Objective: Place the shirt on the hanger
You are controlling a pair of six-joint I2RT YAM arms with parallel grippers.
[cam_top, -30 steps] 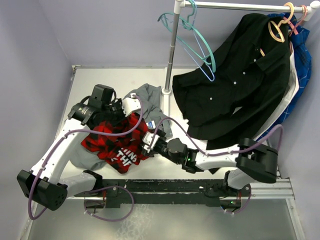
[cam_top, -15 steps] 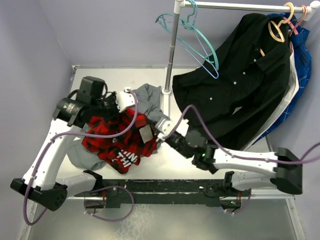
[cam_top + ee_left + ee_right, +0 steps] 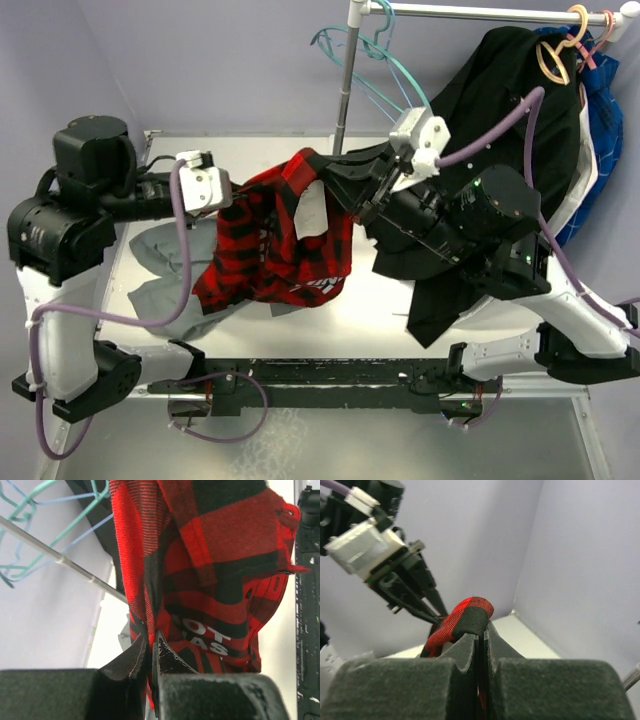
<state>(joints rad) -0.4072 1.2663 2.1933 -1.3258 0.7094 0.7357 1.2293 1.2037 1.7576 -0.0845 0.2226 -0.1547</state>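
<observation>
Both the left fingers (image 3: 132,656) and right fingers (image 3: 465,651) pinch the red-and-black plaid flannel shirt (image 3: 275,250), stretching it above the counter (image 3: 260,150), probably opening it for the thin pale-blue hanger (image 3: 80,536).

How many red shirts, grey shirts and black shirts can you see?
red shirt: 1
grey shirt: 1
black shirt: 1
Total: 3
</observation>
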